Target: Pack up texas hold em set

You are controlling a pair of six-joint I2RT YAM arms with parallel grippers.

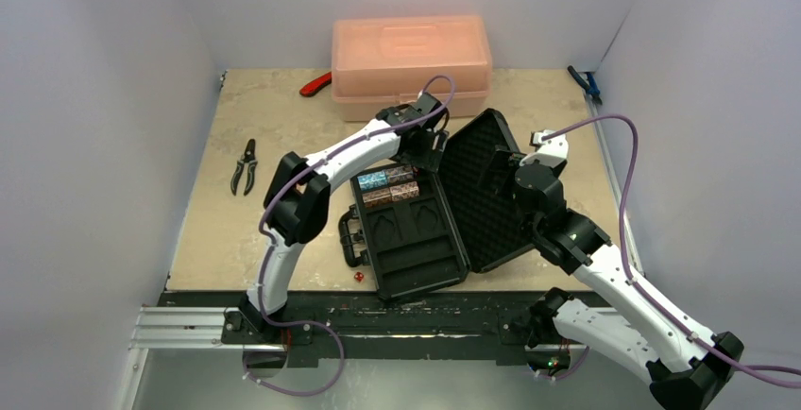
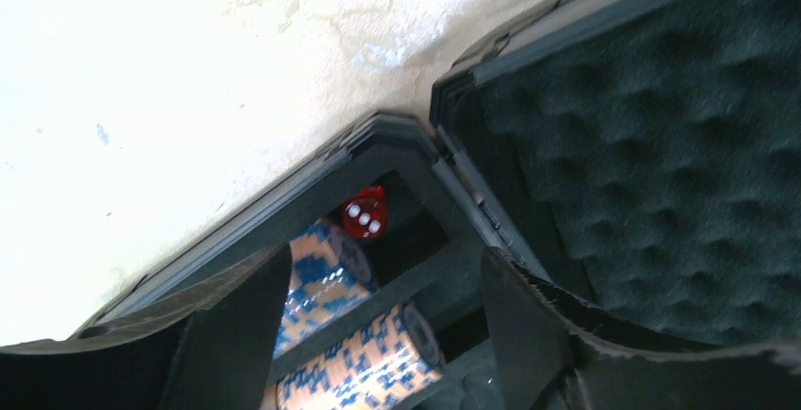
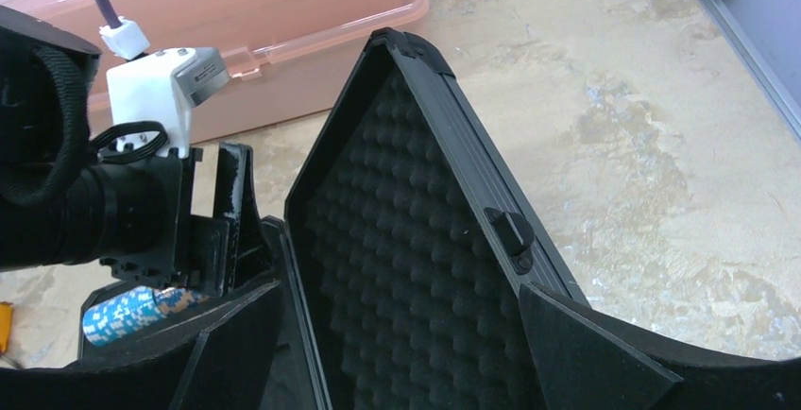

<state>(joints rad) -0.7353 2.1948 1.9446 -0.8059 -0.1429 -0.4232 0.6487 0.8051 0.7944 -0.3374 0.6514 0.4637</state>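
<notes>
Tabletop beige; left wrist alone shows red die apparently inside briefcase.

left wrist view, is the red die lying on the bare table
No, the red die sits inside the black case, in a corner slot beside a blue chip stack.

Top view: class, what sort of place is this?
Probably a robot test booth: plain white walls box in a table, and the left arm and right arm are bolted to a rail at its edge.
</notes>
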